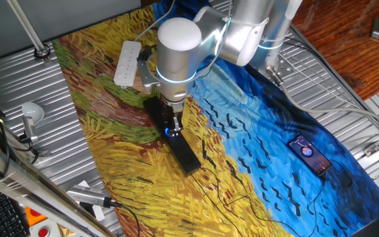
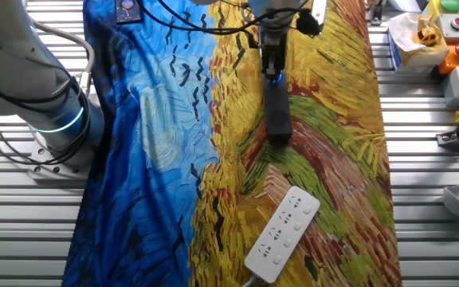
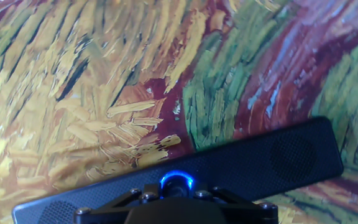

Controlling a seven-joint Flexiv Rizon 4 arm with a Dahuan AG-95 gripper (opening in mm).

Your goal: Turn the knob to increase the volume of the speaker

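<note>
The speaker (image 1: 186, 158) is a long slim black bar lying on the painted cloth; it also shows in the other fixed view (image 2: 277, 112) and across the bottom of the hand view (image 3: 278, 155). The knob (image 3: 177, 182) glows with a blue ring at the bar's middle, and its glow shows in both fixed views (image 1: 170, 132) (image 2: 273, 78). My gripper (image 1: 172, 126) points straight down onto the knob, with its fingers drawn close together around it. In the hand view the gripper (image 3: 177, 190) body hides the lower half of the knob.
A white power strip (image 1: 127, 62) lies on the cloth beyond the speaker's far end, also in the other fixed view (image 2: 283, 233). A small black phone (image 1: 310, 155) with a red-lit screen lies on the blue part. Cables and metal slats surround the cloth.
</note>
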